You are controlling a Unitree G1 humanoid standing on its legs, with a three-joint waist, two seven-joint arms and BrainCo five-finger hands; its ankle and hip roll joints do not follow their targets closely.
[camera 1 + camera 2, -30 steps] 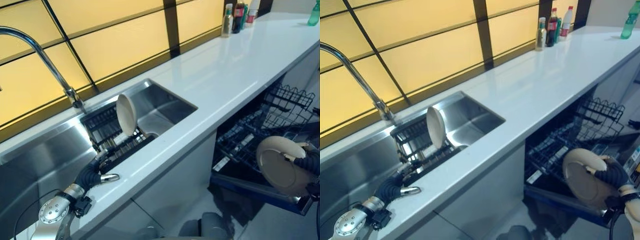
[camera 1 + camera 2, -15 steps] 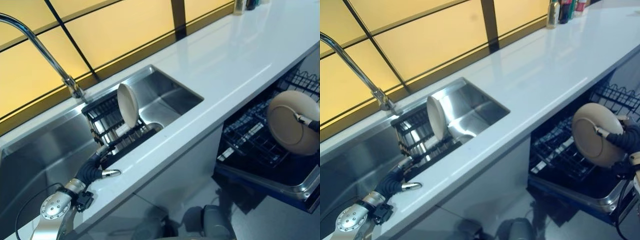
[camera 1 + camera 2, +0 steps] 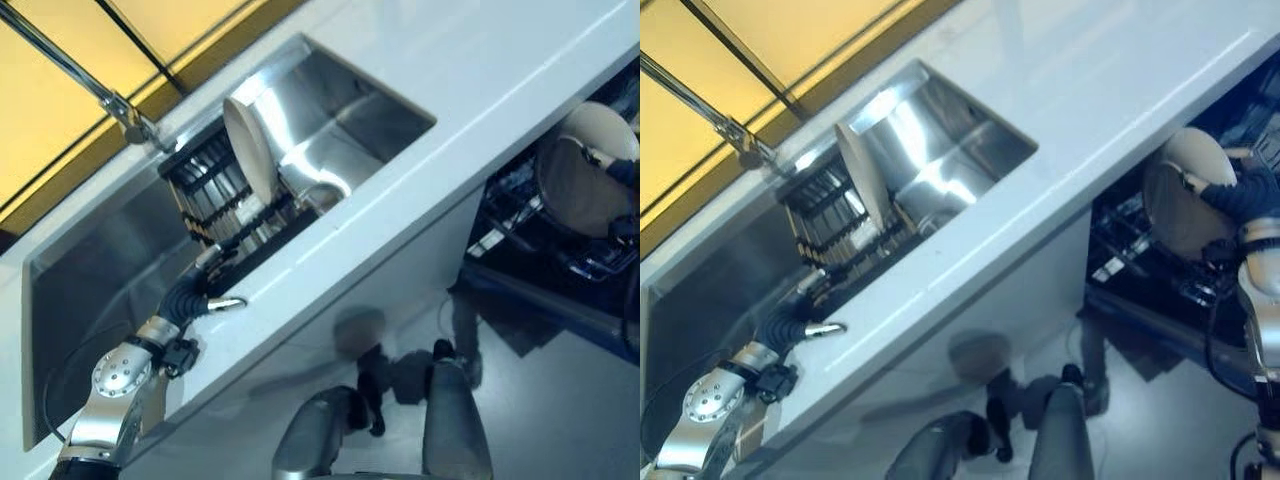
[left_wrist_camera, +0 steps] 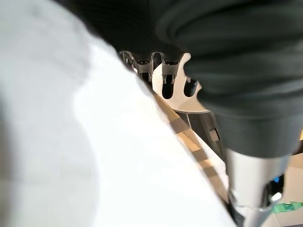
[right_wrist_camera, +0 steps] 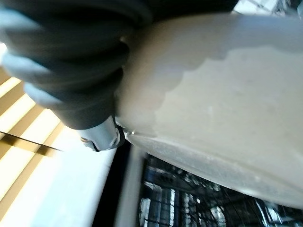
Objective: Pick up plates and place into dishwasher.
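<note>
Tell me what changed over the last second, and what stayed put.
The camera has tilted, so the whole scene looks slanted. The right hand still grips the cream plate and has carried it in over the open dishwasher rack. The left hand stays resting at the sink edge, and the second plate still stands upright in the drying rack.

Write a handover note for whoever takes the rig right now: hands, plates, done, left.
Right hand: shut on a cream plate, held on edge over the open dishwasher rack.
Left hand: on the white counter edge by the sink, holding nothing; fingers spread open.
Second plate stands upright in the black sink rack.
Done: one plate lifted.
Left: slot it into the rack, then fetch the second.
</note>
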